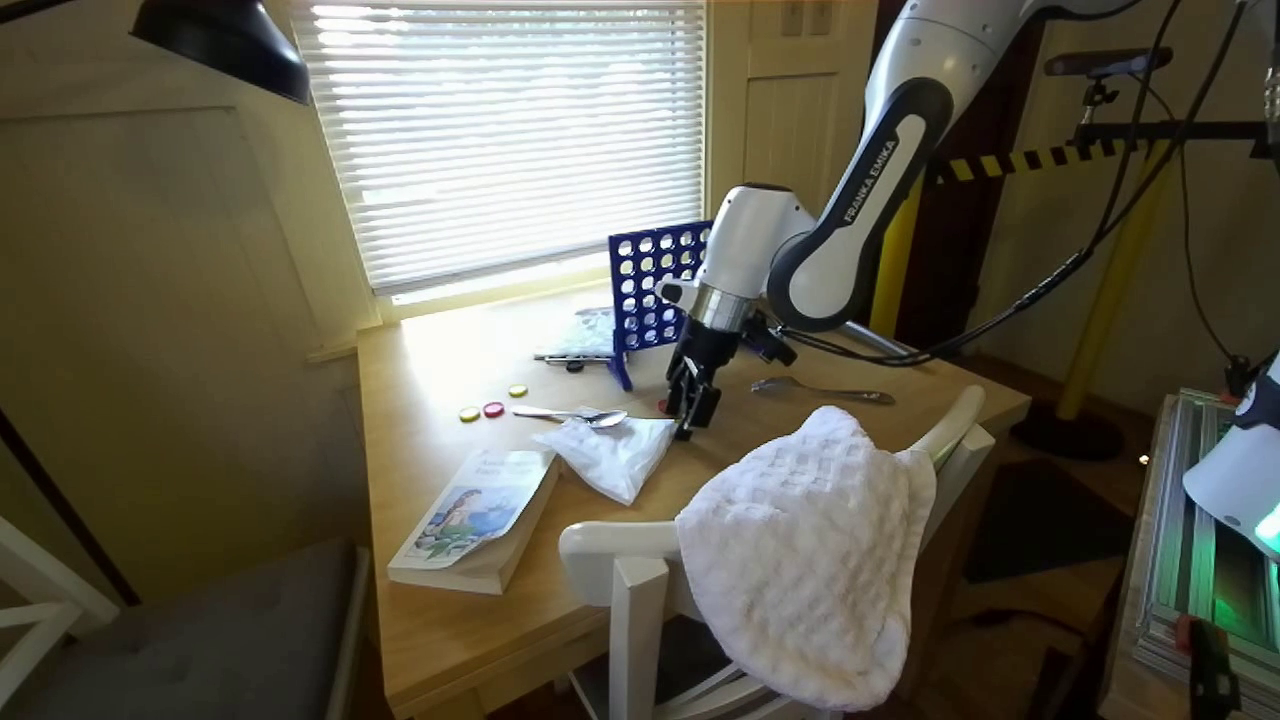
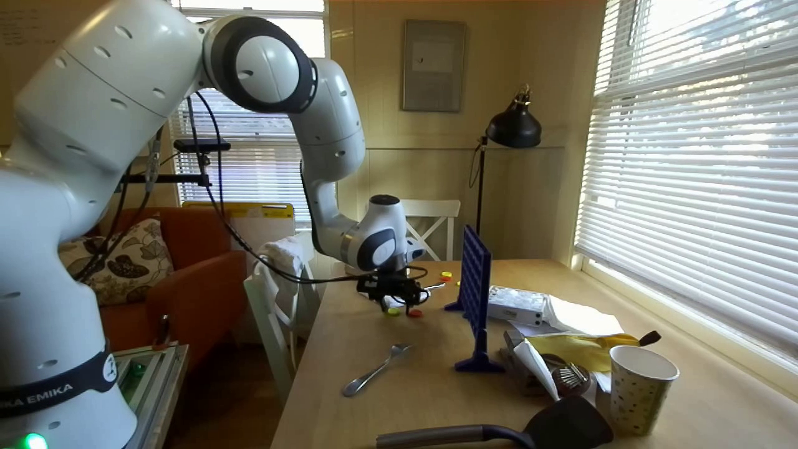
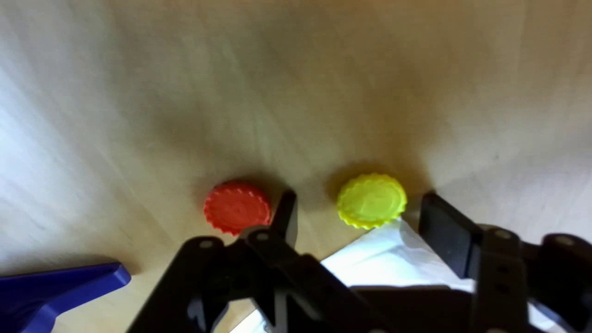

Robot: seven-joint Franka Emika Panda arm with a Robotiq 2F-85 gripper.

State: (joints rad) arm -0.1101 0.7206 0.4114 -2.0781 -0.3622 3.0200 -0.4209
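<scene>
In the wrist view a yellow disc point(image 3: 372, 201) with a toothed rim lies on the table. My gripper point(image 3: 359, 203) stands open over it, one finger on either side, and a gap shows between the disc and each finger. A similar red disc point(image 3: 237, 208) lies just outside the left finger point(image 3: 286, 212); whether they touch I cannot tell. White sheeting or a bag point(image 3: 393, 259) reaches under the gripper to the yellow disc's lower edge. In an exterior view both the yellow disc point(image 2: 393, 311) and the red disc point(image 2: 415, 313) sit by the fingertips.
The upright blue grid point(image 2: 475, 293) stands close beside the gripper. A fork point(image 1: 825, 391), a spoon point(image 1: 600, 420), a book point(image 1: 480, 515) and several more discs lie around. A towel-draped chair point(image 1: 810, 560) abuts the table. A paper cup point(image 2: 642, 386) and spatula point(image 2: 567, 424) stand farther off.
</scene>
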